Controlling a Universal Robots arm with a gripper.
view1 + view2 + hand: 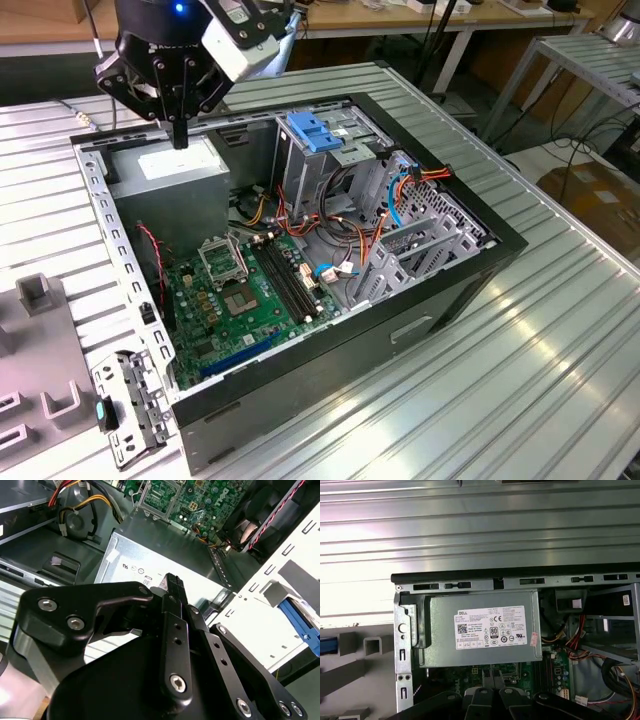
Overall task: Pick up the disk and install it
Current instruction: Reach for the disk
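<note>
At the exterior view's left, a grey fixture (45,350) with upright blocks is seen lying on the ribbed metal surface (520,380). A small perforated metal plate (130,410) with a green tab is laid just beside it, near the case's corner. A blue ribbed edge, taken to be a side rail of the disk (299,622), is caught in the second wrist view next to a grey block of that fixture, outside the case. A strip of the same blue is seen by the fixture in the first wrist view. Whether the disk lies flat or stands in a slot cannot be told. Further right, the open computer case (400,330) is set on the surface with its inside exposed. The tool (180,132) is held over the case's far corner and pointed down above the grey power supply (175,170), whose white sticker (490,627) is faced squarely in the first wrist view. The tool's fingers are drawn together with nothing between them, and they are held clear of the power supply's top. The green motherboard (240,290) is seen on the case floor, nearer the camera than the power supply. Next to the right, a light-blue bracket (315,130) is seated atop the metal drive bay (345,160). Red, orange and blue cables (400,190) are strung beside the bay, toward the exterior view's right.
</note>
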